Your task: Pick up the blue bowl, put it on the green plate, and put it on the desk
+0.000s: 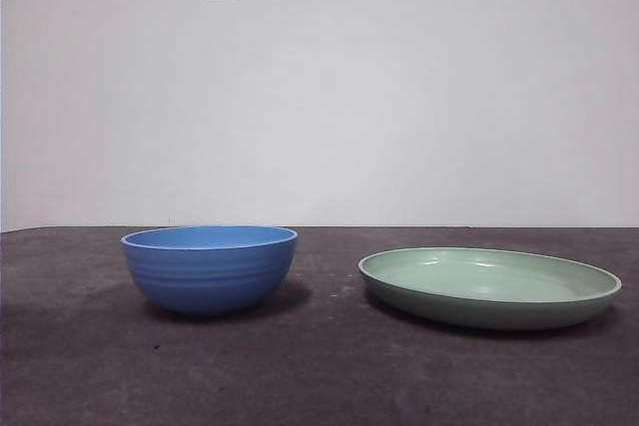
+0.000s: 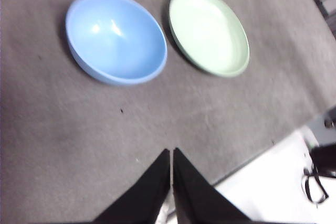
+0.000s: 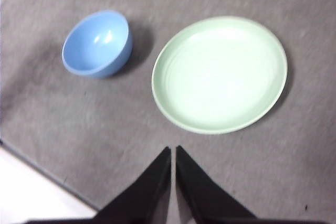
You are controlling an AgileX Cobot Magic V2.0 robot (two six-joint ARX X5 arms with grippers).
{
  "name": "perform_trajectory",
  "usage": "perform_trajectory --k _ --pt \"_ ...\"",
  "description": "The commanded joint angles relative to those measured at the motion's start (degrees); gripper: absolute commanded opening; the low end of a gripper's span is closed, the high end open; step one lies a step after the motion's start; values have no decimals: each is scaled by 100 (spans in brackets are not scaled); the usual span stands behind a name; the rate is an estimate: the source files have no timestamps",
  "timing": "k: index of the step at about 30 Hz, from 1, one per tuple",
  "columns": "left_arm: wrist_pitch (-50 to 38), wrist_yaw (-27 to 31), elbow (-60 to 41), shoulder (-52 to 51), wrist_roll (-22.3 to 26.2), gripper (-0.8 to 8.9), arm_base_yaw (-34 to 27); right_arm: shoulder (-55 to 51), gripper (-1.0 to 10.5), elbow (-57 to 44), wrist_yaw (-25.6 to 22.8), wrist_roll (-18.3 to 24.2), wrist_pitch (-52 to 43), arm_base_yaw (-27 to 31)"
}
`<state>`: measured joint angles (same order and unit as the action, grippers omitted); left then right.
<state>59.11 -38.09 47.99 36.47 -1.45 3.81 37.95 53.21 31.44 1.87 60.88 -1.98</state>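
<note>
**Bowl and plate waiting, both arms hanging back**

The blue bowl (image 1: pixel 210 268) is sitting upright on the desk (image 1: pixel 319 376), beside the green plate (image 1: pixel 489 287) with a clear gap between them. The left gripper (image 2: pixel 171 153) and right gripper (image 3: pixel 173 150) are hovering high above, each with jaws pressed together. For a clean pick, the jaws are needing to spread first, then descend over the bowl's rim (one jaw inside, one outside). Both bowl and plate are looking empty.
</note>
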Motion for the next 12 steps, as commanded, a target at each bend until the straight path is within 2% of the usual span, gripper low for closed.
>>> perform_trajectory --k 1,5,7,10,12 --pt "-28 -52 125 17 219 9 63 22 8 107 7 181 109 -72" --pt "-37 -50 125 15 219 11 74 13 12 107 9 179 111 -136" --pt "-37 -50 125 15 216 60 74 13 79 107 9 157 111 -157" --pt "-39 -50 125 15 205 252 74 15 317 107 9 107 111 -175" --pt "-52 -50 125 15 205 371 74 15 376 107 7 109 101 -184"
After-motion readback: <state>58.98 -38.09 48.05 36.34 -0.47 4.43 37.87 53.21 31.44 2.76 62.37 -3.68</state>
